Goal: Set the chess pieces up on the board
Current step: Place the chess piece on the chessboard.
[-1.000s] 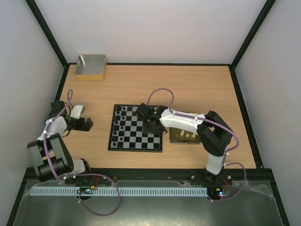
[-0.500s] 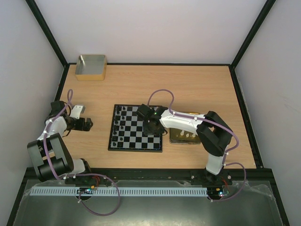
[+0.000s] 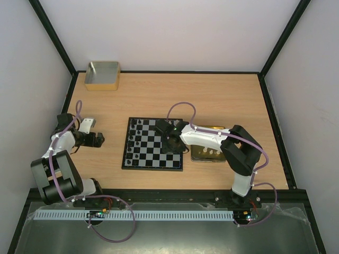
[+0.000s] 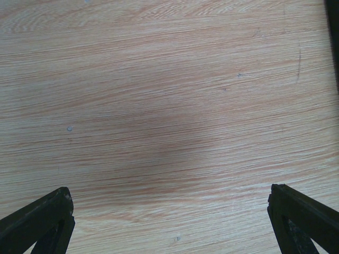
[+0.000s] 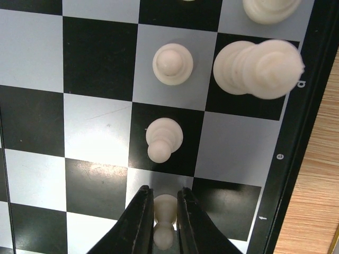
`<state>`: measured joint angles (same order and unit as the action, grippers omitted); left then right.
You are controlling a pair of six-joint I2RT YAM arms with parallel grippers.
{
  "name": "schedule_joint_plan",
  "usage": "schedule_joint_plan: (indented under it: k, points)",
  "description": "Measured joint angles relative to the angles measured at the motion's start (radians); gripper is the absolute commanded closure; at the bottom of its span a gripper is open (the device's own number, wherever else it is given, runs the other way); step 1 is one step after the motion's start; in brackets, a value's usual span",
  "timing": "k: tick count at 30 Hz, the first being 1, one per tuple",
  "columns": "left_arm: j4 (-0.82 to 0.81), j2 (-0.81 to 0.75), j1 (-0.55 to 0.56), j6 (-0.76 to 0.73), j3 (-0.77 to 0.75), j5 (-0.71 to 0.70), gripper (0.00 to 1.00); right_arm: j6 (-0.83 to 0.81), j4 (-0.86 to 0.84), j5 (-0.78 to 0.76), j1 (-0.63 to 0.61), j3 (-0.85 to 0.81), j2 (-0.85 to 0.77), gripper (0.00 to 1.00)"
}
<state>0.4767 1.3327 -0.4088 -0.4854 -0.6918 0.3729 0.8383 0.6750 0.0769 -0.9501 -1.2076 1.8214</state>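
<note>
While the right gripper [image 5: 164, 197] is just letting go of a small cream-white pawn [image 5: 164, 207] at the 6 o'clock edge of its wrist view, two matching cream pawns [image 5: 163, 138] are standing in line toward 12 o'clock. The released pawn is probably extending that row onto the next pale square. Whether it is touching the black-and-grey checked chessboard [image 3: 153, 159] I cannot tell. The left gripper [image 4: 170, 198] is hovering, jaws wide apart and empty, over bare wooden table [image 4: 159, 106] at the board's 9 o'clock, likely parked out of the way.
</note>
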Motion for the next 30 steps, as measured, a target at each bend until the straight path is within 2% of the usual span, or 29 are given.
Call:
schedule_joint_plan:
  k: [24, 30]
  points:
    - [-0.001, -0.006, 0.000, 0.000, 0.005, 0.000, 0.00, 0.000, -0.008, 0.022, 0.000, -0.002, 0.000, 0.87]
    - [-0.001, -0.007, 0.000, 0.000, 0.006, 0.000, 0.00, 0.000, -0.008, 0.022, 0.000, -0.002, 0.000, 0.81]
